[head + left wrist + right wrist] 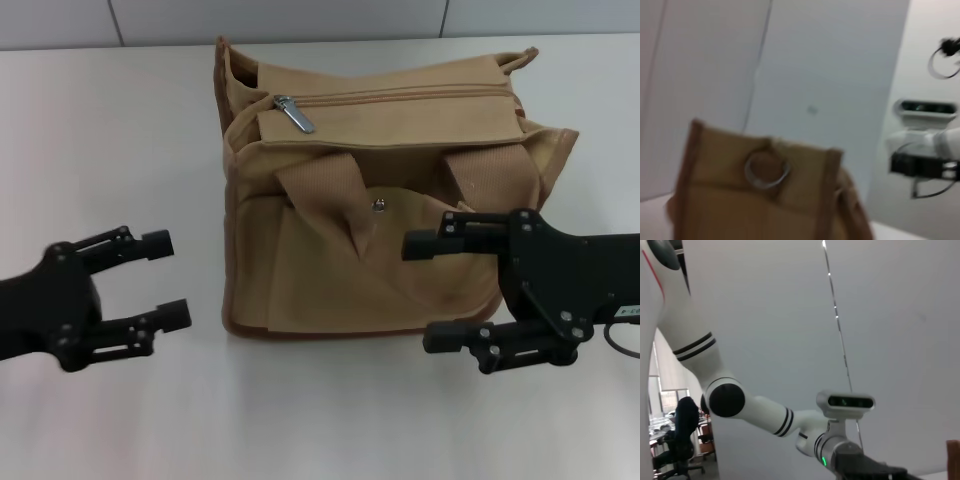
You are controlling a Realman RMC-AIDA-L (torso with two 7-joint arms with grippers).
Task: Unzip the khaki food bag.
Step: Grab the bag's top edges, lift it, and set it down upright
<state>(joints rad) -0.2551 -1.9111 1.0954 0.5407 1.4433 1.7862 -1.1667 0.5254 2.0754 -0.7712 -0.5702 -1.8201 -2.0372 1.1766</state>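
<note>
The khaki food bag [385, 190] stands mid-bench, zipper closed, silver pull [296, 114] at its left end. Left hand [160, 280] and right hand [440, 292] flank it, both wide open and empty. One hand should steady the bag while the other pinches the pull and draws it along the zipper line.

The boxy tan canvas bag [380, 190] has darker brown trim along its base and edges, ribbed tan webbing handles [322, 195], a silver zipper pull [295, 114] and a small silver snap [379, 204] on its front pocket. A silver metal ring [766, 169] sits on its side panel. Both the left gripper [168, 280] and right gripper [430, 292] are matte black. The tabletop [110, 130] is plain off-white. The robot's left arm [755, 410] is white with black bands.
</note>
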